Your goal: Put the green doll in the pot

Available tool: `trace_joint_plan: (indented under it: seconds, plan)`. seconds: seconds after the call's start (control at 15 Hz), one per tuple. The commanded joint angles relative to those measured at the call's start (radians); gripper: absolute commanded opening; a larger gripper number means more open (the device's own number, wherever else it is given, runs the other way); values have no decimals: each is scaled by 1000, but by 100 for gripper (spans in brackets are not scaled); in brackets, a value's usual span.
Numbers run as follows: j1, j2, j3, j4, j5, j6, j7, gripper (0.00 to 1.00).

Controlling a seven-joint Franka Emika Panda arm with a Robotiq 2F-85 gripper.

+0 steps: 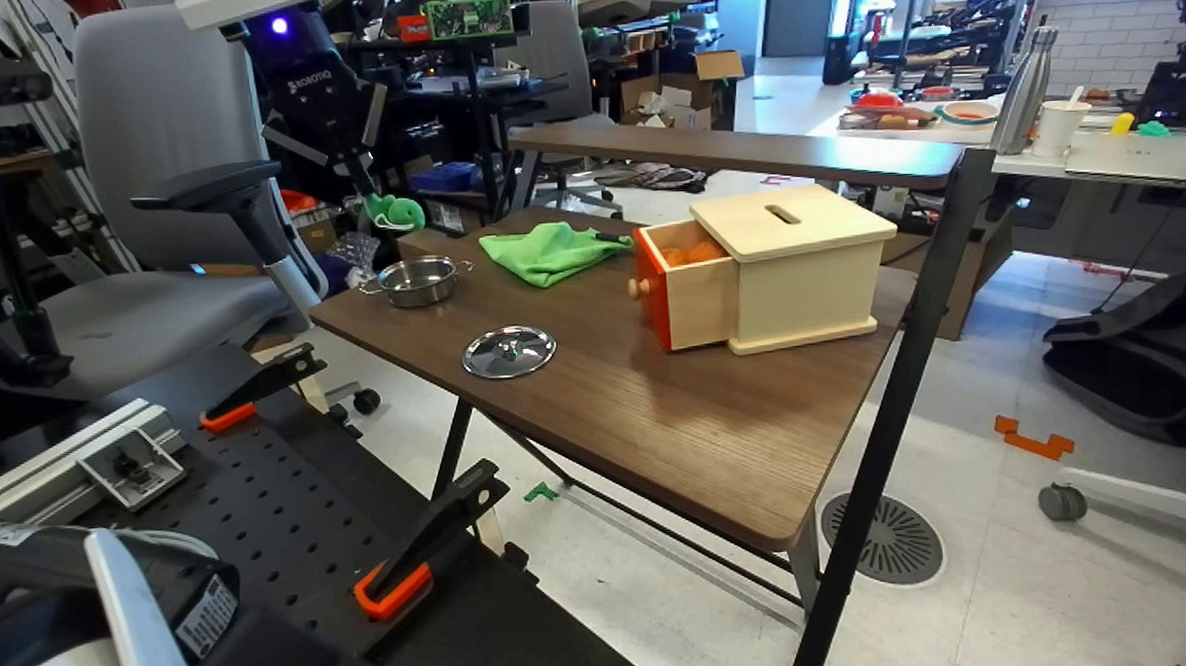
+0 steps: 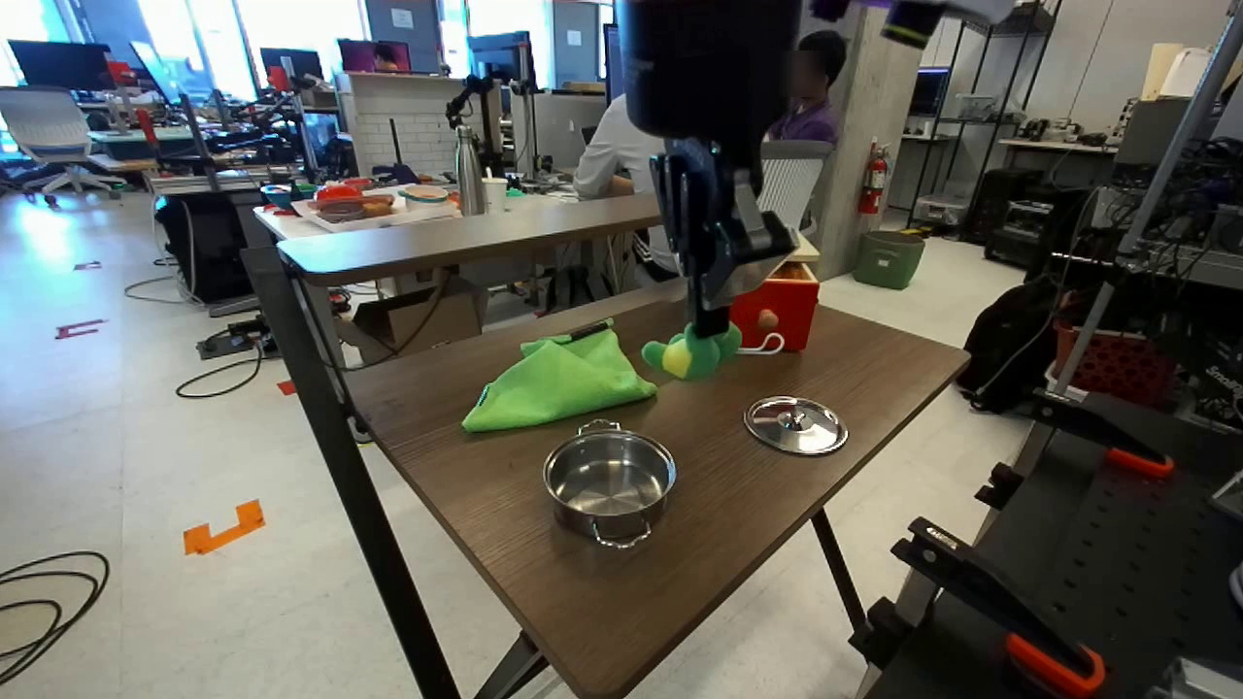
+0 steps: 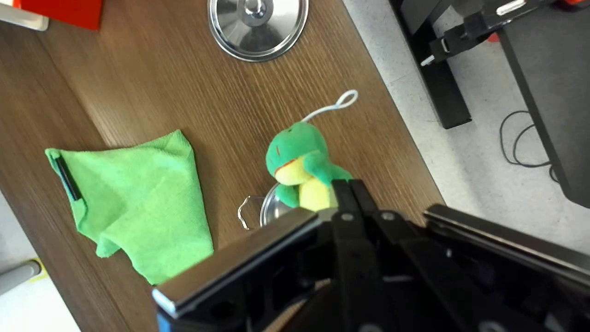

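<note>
The green doll point(image 3: 302, 159), with a yellow belly and a white loop, hangs from the tips of my gripper point(image 3: 349, 184). The gripper is shut on a side of the doll, and the fingers almost touch. In both exterior views the doll point(image 1: 394, 213) point(image 2: 693, 353) is in the air, below the gripper point(image 1: 359, 175) point(image 2: 710, 325). The silver pot point(image 2: 610, 485) stands on the table with its inside bare. It also shows in an exterior view point(image 1: 421, 282), lower than the doll. In the wrist view the doll and gripper hide most of the pot point(image 3: 276, 207).
A shiny lid point(image 1: 509, 353) lies on the brown table point(image 1: 606, 402). A bright-green cloth point(image 2: 563, 383) with a black marker lies beside the pot. A wooden box point(image 1: 801, 274) with an open red-fronted drawer stands farther along. A raised shelf point(image 1: 735, 152) runs along one side of the table.
</note>
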Motion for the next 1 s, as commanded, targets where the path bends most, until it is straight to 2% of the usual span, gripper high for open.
trace_joint_plan:
  seconds: [0.0, 0.47, 0.93]
  plan:
    - [12, 108, 5, 135, -17, -88, -67, 1]
    - [0, 243, 25, 275, 32, -176, -232, 1]
    - [5, 317, 36, 347, 54, -219, -294, 1]
